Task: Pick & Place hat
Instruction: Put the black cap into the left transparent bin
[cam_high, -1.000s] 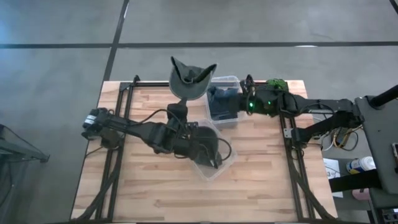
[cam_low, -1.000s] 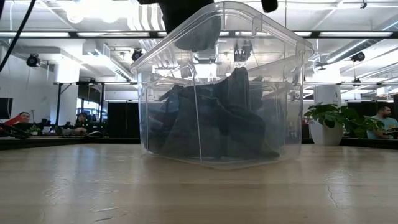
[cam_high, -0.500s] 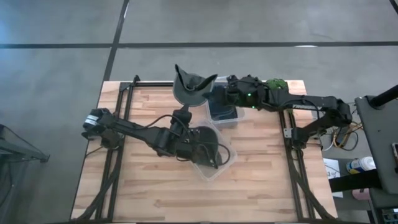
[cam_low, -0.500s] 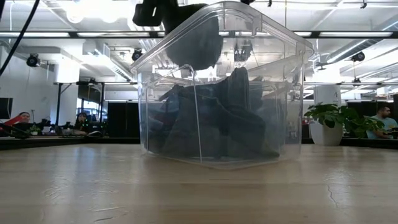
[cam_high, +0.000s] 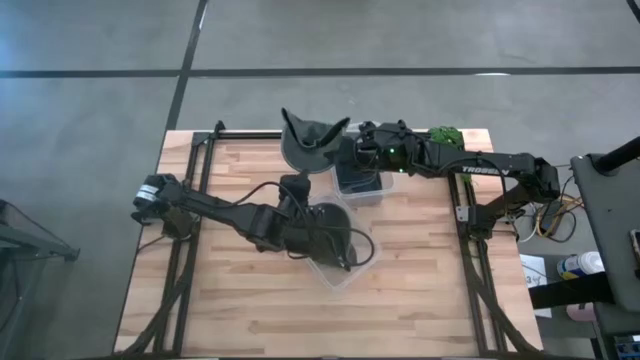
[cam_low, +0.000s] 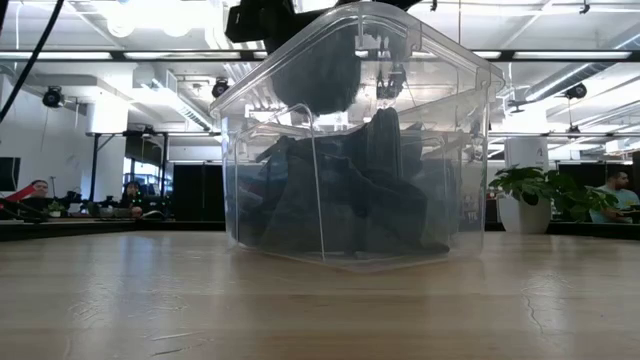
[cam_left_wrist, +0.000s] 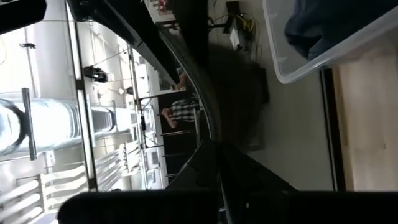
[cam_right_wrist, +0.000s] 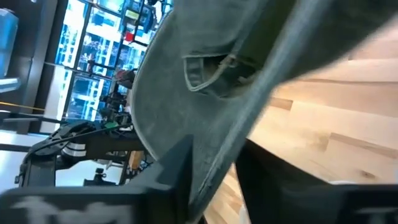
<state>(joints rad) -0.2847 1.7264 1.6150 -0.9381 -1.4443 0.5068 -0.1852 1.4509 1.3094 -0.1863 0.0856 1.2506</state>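
The hat (cam_high: 308, 140) is dark grey and soft-brimmed, and it is lifted clear above the table's far edge. My left gripper (cam_high: 295, 178) is shut on it from the near side. My right gripper (cam_high: 352, 145) is open and reaches in from the table's right. Its fingers (cam_right_wrist: 174, 168) stand on either side of the hat's brim (cam_right_wrist: 217, 155); I cannot tell whether they touch it. In the low view the hat (cam_low: 315, 70) shows through the clear bin. My left gripper holds the hat at its near underside (cam_high: 298, 165), coming level from the near-left and pointing toward the far edge. The gripper and the hat itself hide the place of contact. The hat stands up beyond the fingers, clear of the table.
A clear bin (cam_high: 345, 272) of dark hats sits mid-table under the left arm. A second clear bin (cam_high: 362, 192) of dark blue cloth stands by the far edge, below the right gripper. A green plant (cam_high: 445, 134) is at the far right corner. Bare wood lies near and left.
My right gripper has moved toward the table's left, over the far bin, until its fingers reached the hat's brim. The hat, held by the left gripper, has shifted slightly toward the near side.
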